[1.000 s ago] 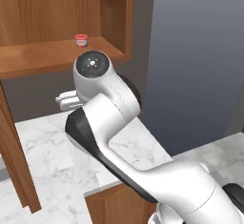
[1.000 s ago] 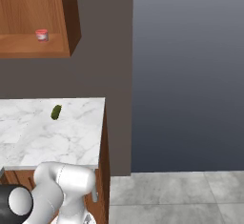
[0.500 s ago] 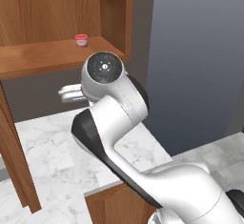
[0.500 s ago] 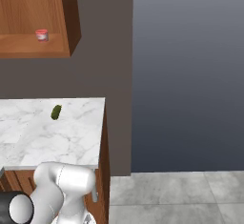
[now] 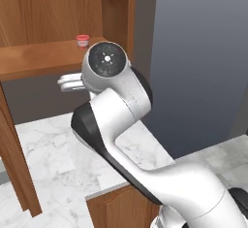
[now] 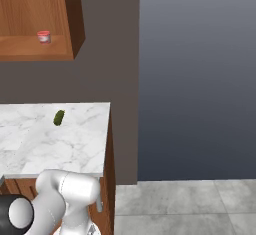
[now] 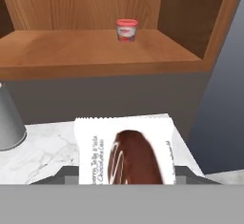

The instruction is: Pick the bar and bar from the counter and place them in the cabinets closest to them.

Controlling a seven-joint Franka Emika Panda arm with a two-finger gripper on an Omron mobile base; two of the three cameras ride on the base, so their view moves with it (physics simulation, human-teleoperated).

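A white wrapped bar (image 7: 125, 156) with a dark red-brown patch sits between the fingertips of my gripper (image 7: 126, 173), which is shut on it. It hangs above the white marble counter (image 7: 43, 151), below and in front of the open wall cabinet's wooden shelf (image 7: 95, 51). In the left base view my hand (image 5: 71, 81) pokes out left of the wrist, just under the front edge of the shelf (image 5: 38, 59); the bar is hidden there behind the arm.
A small red jar (image 7: 127, 29) stands at the back right of the shelf, also seen as the jar (image 5: 83, 40) and jar (image 6: 44, 36). A green oval (image 6: 59, 117) lies on the counter (image 6: 75, 144). A grey cone-shaped object (image 7: 8, 123) stands at left. The cabinet's side wall (image 7: 190, 23) is at right.
The arm has lifted the hand and the bar up toward the level of the cabinet shelf. The grip has not changed.
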